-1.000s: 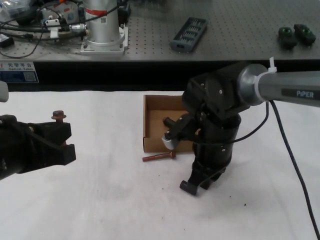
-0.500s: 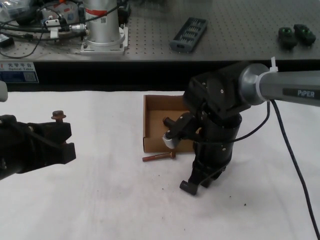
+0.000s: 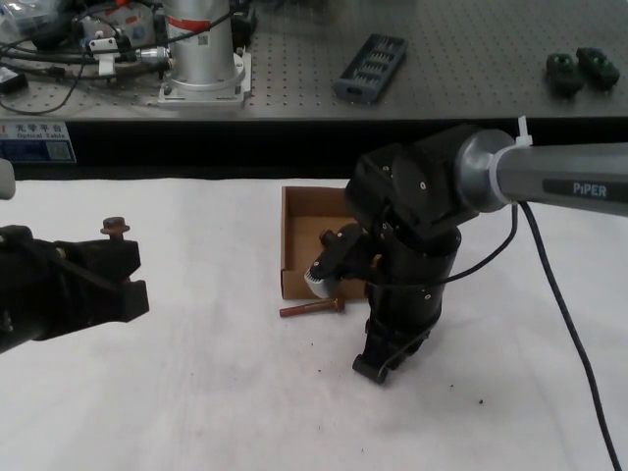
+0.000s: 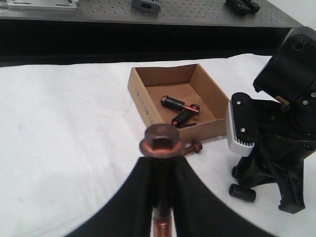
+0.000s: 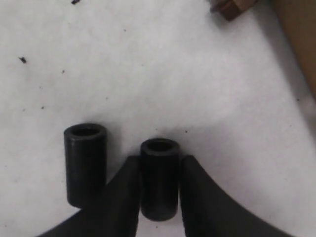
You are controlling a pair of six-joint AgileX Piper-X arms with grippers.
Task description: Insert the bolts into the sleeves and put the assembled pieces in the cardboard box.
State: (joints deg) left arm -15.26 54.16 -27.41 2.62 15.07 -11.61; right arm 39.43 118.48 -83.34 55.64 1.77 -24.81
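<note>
left gripper: pinched on the shank of a copper-coloured flange-head metal bolt, head clear of the fingers
right gripper: fingers still part open, closing on both sides of a short black metal sleeve on the white cloth; second black sleeve just beside
brown cardboard box: near; two assembled pieces inside
handling: sleeve probably rigid, smooth, light and prone to roll; grip mid-length and keep the bore open
</note>
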